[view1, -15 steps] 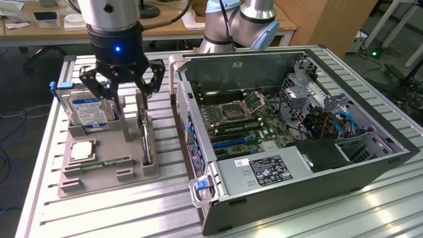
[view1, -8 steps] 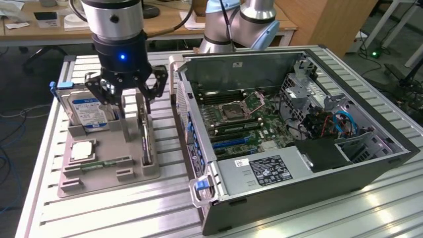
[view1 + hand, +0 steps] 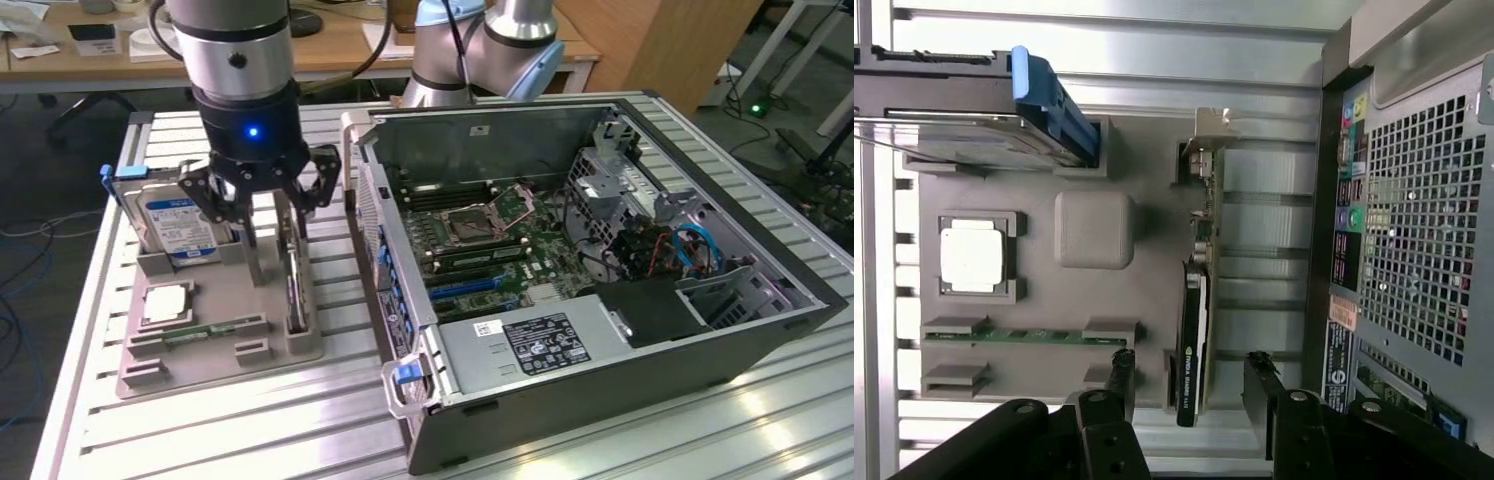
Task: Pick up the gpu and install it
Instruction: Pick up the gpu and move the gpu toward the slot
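An office with desks and a wooden cabinet lies behind a slotted aluminium counter (image 3: pixel 200 430). A grey tray (image 3: pixel 220 290) sits toward the counter's edge on the exterior view's left. An open computer case (image 3: pixel 494 135) takes up the side on the exterior view's right.

The gpu (image 3: pixel 294 290) stands on edge in a slot along the side of the tray nearest the case. Its long axis runs from the counter's far edge toward its near edge, parallel to the case's rear panel.

The gripper (image 3: pixel 274 215) hangs directly above it with the jaws spread wide and nothing held. In the wrist view the gripper (image 3: pixel 1189 385) has one finger on each side of the gpu (image 3: pixel 1194 330), so the closing line crosses the card's thin dimension. Whether either finger touches the card, I cannot tell.

Edge-on, the card is very slim. It has a dark body with a small green-and-white label at one end and a pale metal bracket at the other. It looks seated and untouched, so I judge the pick-up not yet made.

A hard drive (image 3: pixel 174 225) with a blue label stands in the tray on the far side of the jaws from the case.
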Robot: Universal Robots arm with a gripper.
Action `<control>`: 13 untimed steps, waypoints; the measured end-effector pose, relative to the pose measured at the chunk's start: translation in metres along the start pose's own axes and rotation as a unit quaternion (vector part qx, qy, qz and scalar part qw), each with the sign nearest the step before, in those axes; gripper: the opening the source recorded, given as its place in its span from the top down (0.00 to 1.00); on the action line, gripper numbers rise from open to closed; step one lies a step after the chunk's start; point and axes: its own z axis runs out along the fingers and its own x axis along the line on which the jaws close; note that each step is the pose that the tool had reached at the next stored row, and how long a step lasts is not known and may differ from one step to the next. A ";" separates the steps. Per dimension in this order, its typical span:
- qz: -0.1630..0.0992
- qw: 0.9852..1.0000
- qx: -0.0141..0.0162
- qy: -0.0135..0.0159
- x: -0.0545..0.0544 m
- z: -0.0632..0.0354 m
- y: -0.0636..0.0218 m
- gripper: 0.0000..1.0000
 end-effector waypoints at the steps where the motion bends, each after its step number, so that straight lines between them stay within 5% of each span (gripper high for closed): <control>1: 0.000 1.000 0.000 0.000 0.000 0.0020 0.0000 0.44; 13: 0.003 1.000 0.000 0.000 -0.004 0.0237 0.0000 0.44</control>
